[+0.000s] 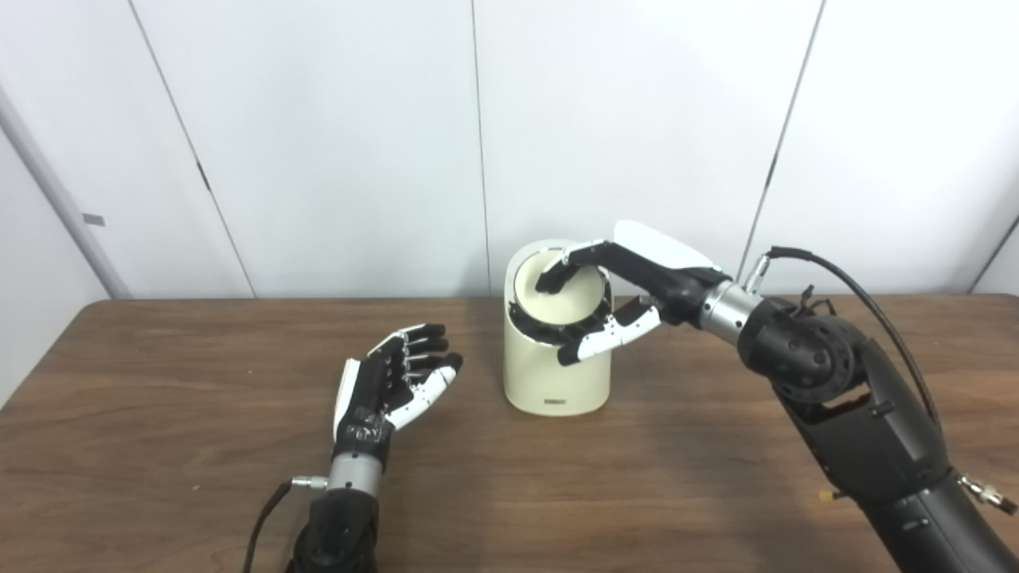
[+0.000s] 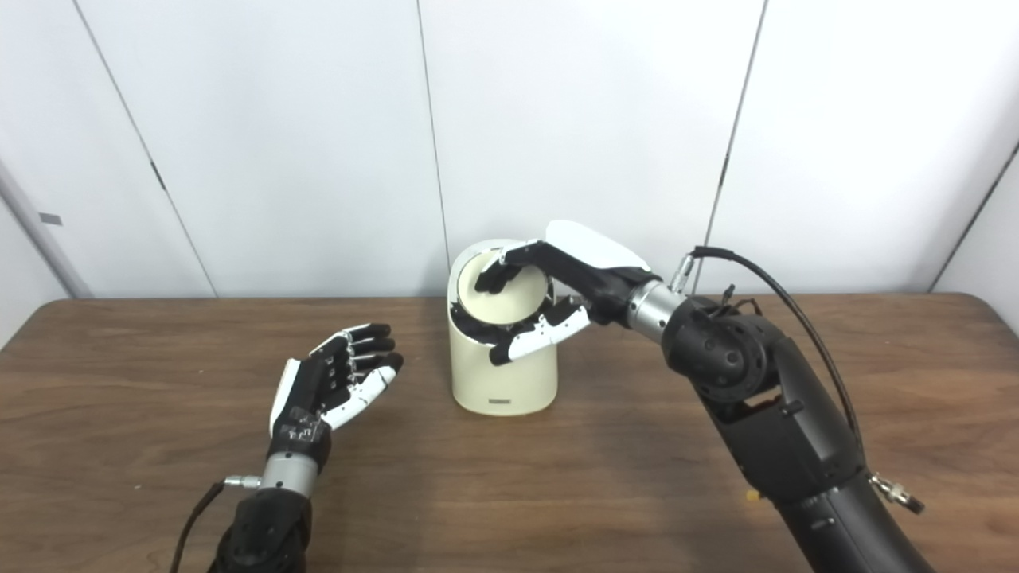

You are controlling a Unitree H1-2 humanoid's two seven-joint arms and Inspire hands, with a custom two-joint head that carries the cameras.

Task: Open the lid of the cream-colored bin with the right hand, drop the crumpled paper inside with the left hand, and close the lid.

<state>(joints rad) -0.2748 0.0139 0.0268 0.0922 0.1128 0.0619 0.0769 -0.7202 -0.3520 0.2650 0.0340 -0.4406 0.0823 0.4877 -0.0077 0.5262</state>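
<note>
One cream bin standing upright near the middle of the brown worktop, close to the white wall panels behind. Round lid on top, tilted toward the camera, a dark ring showing around its rim; whether fully seated or slightly lifted, impossible to tell. Right hand reaching in from the right, fingertips pressed on the lid's upper face, thumb stretched along the bin's front edge just below the rim, so touching rather than clenched around anything. Left hand resting to the left of the bin, apart from it, palm facing inward, fingers loosely spread and curled, holding nothing. No crumpled paper visible in either view. Two hands, one bin, one lid. Left eye view: bin right of centre, a cable trailing from the left wrist. Right eye view: bin nearer centre, more of the right forearm and the worktop's rounded far right corner shown.
</note>
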